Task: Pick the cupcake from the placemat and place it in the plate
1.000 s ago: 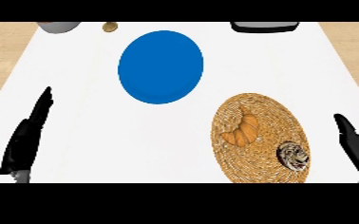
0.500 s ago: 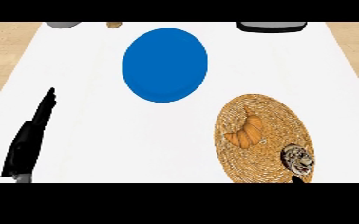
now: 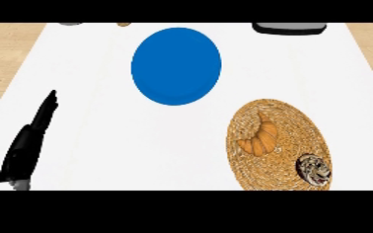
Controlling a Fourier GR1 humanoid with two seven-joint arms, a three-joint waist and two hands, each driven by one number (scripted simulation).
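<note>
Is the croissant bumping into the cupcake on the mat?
Apart. The head view shows bare woven placemat between the croissant and the cupcake.

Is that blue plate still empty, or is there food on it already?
Empty. The blue plate shows only bare blue surface; the cupcake sits on the woven placemat, next to a croissant.

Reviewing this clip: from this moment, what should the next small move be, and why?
Probably bring the right hand, out of view here, in over the cupcake. The cupcake sits untouched at the near right edge of the woven placemat, beside a croissant, and the blue plate holds nothing. The left hand rests open at the left edge, far from it.
</note>
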